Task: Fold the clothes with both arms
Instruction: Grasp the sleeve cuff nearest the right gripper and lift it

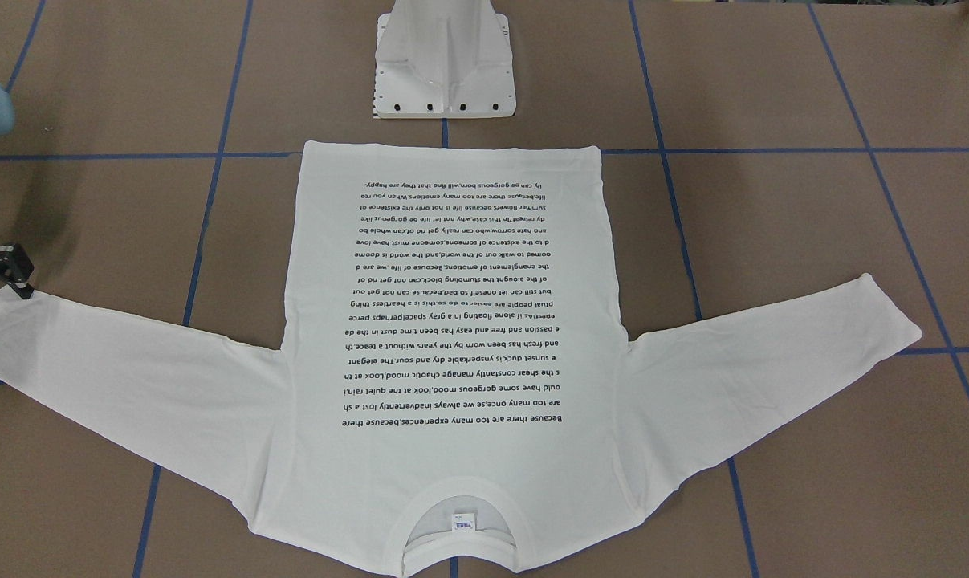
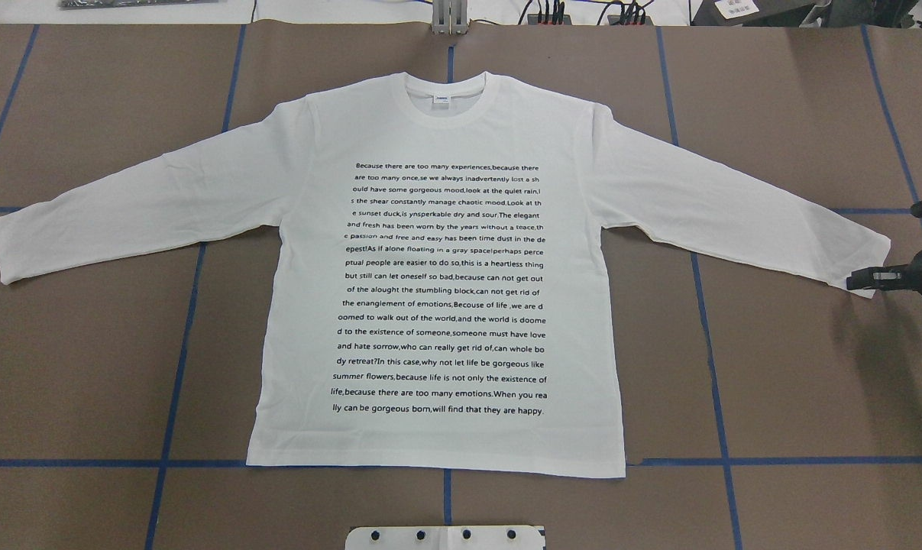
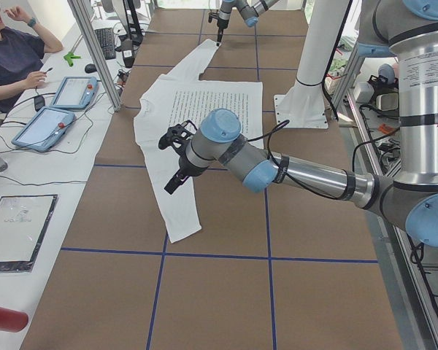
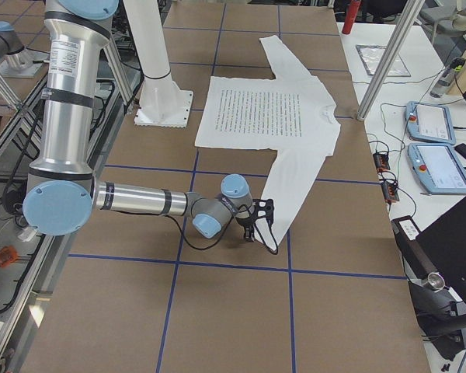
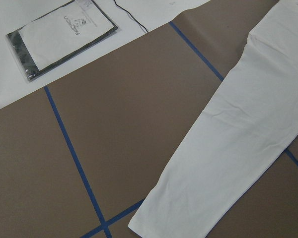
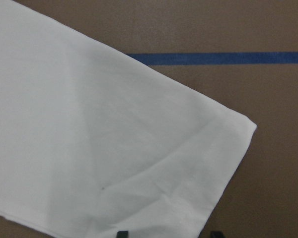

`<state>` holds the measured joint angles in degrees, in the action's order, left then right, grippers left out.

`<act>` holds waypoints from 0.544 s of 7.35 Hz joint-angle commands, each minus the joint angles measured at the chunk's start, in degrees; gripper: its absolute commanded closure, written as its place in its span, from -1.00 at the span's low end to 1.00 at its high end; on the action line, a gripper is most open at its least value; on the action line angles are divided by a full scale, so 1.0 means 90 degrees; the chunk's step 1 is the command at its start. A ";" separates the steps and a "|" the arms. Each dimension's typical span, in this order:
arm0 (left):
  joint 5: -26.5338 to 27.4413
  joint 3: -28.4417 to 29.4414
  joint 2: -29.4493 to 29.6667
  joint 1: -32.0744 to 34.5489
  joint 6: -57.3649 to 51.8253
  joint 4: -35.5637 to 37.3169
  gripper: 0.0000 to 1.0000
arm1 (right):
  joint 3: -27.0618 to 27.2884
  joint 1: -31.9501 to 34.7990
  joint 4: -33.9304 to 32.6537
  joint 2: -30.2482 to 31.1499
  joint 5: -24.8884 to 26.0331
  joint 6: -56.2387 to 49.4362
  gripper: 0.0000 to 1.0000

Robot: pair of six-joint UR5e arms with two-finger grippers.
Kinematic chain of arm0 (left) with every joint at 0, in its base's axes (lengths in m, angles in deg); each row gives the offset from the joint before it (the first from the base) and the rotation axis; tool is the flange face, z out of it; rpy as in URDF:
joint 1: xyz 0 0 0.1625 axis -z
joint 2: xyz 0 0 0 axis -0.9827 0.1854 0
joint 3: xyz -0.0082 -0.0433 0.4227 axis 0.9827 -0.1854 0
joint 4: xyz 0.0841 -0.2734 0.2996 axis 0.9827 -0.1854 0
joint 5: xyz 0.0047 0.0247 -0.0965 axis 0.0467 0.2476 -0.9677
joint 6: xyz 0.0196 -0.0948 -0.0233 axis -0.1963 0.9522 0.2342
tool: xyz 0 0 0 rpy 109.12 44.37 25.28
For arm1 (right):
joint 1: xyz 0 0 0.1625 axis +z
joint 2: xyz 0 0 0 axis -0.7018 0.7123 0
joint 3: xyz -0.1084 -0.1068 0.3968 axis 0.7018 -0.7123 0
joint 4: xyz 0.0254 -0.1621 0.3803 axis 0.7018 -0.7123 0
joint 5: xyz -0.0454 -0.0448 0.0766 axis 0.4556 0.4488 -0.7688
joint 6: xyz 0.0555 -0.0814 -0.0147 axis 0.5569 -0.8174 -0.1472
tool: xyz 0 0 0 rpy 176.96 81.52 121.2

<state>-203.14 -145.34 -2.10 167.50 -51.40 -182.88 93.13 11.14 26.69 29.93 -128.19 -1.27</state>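
In the front-facing view, a large white long-sleeved T-shirt (image 1: 452,449) with a block of black printed text is laid flat, print up, on a brown paper-covered table (image 1: 773,80) marked with blue tape lines. Its hem lies just in front of the white pedestal base (image 1: 444,72). Its ribbed collar (image 1: 460,490) points away from that base, so the body's long axis runs straight out from it. The sleeves are spread to either side. The black two-finger right gripper (image 1: 10,277) is set at the cuff on the base's right.

In the overhead view, that cuff (image 2: 869,260) is touched at the corner nearer the base.

In the left side view, the black left gripper (image 3: 174,175) is held above the sleeve on the base's left. Its fingers are parted wide.

In the right side view, the right gripper is lowered to the sleeve end.

In the left wrist view, the sleeve (image 5: 238,148) is seen lying diagonally.

In the right wrist view, two black fingertips (image 6: 121,233) are spread apart, unclenched, at the cuff's edge.
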 commanded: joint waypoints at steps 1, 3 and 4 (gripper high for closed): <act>0.0000 0.0000 -0.0014 0.0007 0.0000 0.0000 -1.00 | 0.0013 -0.0028 0.0007 -0.0017 -0.0018 -0.0010 0.99; 0.0000 0.0000 -0.0023 0.0007 0.0000 0.0000 -1.00 | 0.0101 -0.0009 -0.0003 -0.0066 -0.0096 -0.0058 1.00; 0.0000 0.0000 -0.0033 0.0007 0.0000 0.0000 -1.00 | 0.0246 -0.0009 -0.0032 -0.0066 -0.0096 -0.0068 1.00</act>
<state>-203.15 -145.34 -2.30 167.55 -51.40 -182.88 94.11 10.99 26.62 29.41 -128.92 -1.70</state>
